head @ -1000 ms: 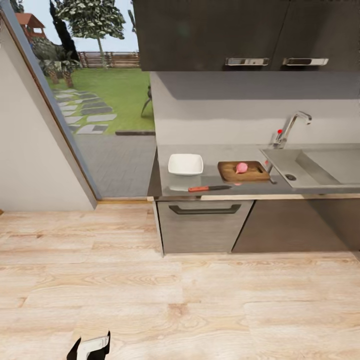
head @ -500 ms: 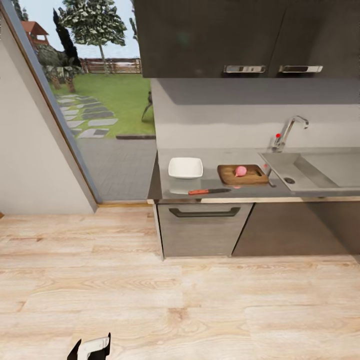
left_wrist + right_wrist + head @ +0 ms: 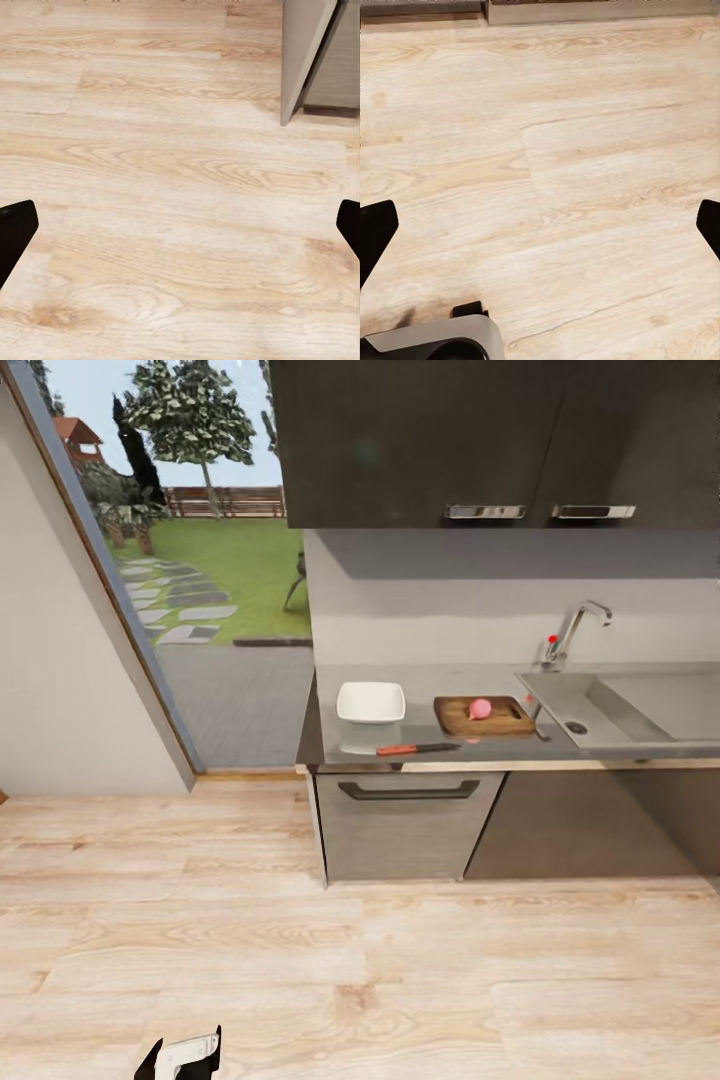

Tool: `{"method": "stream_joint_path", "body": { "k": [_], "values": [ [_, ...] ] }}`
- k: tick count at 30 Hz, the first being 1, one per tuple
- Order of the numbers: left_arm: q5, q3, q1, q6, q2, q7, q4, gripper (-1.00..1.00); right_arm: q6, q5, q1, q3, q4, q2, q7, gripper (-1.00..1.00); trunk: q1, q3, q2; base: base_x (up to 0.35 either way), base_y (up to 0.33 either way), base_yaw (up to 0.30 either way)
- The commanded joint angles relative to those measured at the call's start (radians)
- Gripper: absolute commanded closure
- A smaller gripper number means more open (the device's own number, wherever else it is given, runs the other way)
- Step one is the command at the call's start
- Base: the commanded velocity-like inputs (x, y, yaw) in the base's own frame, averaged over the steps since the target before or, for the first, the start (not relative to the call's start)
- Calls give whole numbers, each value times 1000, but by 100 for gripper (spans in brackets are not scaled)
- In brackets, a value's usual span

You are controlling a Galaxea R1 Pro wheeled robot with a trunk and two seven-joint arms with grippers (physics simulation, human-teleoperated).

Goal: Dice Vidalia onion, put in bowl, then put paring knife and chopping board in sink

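The left hand point(image 3: 180, 225) hangs low over the pale wood-plank floor point(image 3: 400, 960), fingers spread wide and carrying nothing; it sits well short of the table, so the robot looks to be in transit, not yet at work. On the glossy grey steel table point(image 3: 425, 685), nearest its left end, rests the shallow white square bowl point(image 3: 371, 701), presumably waiting for the dice. Just in front of it, along the table's front edge, lies the slim paring knife point(image 3: 418, 748), red-orange handle leftward, dark blade pointing right. Beside the bowl sits the brown wooden chopping board point(image 3: 483, 715), rounded at the corners, with the small pinkish Vidalia onion point(image 3: 480, 708) already on it, uncut. Right of the board the steel sink point(image 3: 640, 705) is sunk into the table. The right hand point(image 3: 540, 225) is likewise spread and empty above the floor.
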Motion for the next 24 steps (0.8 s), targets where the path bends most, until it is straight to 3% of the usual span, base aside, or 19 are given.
{"method": "stream_joint_path", "body": {
  "k": [1, 24],
  "values": [
    [-7, 2, -2, -6, 0, 7, 4, -100, -1, 0, 0, 0, -2, 0, -2, -100, 1, 0, -2, 0, 0, 0],
    [-7, 2, -2, -3, 0, 7, 4, -100, -1, 0, 0, 1, -2, 0, -2, -100, 1, 36, -2, 0, 0, 0]
  ]
}}
